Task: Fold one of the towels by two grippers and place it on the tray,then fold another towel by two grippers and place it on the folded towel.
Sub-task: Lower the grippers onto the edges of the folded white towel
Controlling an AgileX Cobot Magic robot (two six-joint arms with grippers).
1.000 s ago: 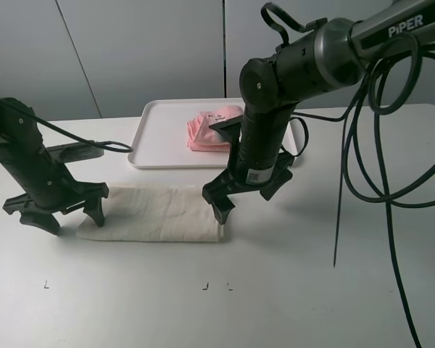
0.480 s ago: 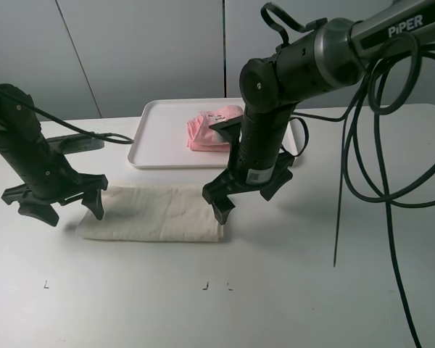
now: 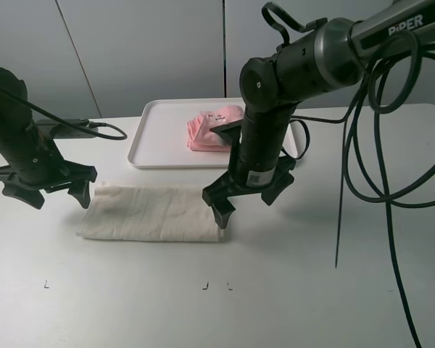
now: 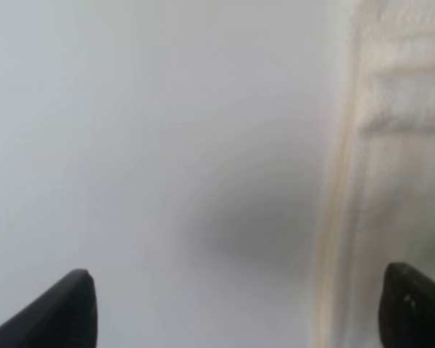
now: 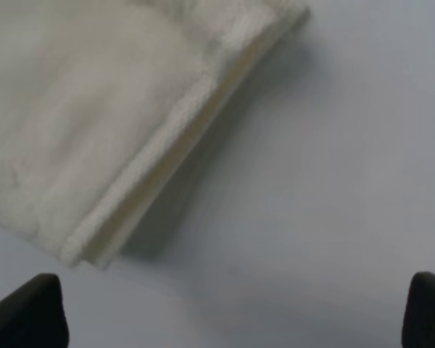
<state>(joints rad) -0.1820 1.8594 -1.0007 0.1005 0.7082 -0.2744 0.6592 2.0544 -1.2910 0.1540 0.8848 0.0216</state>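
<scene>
A cream-white towel (image 3: 152, 212), folded into a long strip, lies flat on the table in front of the tray. A pink folded towel (image 3: 212, 127) sits on the white tray (image 3: 159, 138). My left gripper (image 3: 49, 193) is open and empty, just left of the strip's left end; the left wrist view shows the towel edge (image 4: 399, 145) by one finger. My right gripper (image 3: 243, 204) is open and empty above the strip's right end, and the right wrist view shows the towel's corner (image 5: 109, 123) beside bare table.
A black cable (image 3: 101, 129) runs over the table behind the left arm. Thick black cables (image 3: 344, 181) hang from the right arm over the table's right side. The grey wall stands behind the tray.
My left gripper has risen and moved back and left, off the towel's left end. The right gripper has barely moved. The towel lies as before.
</scene>
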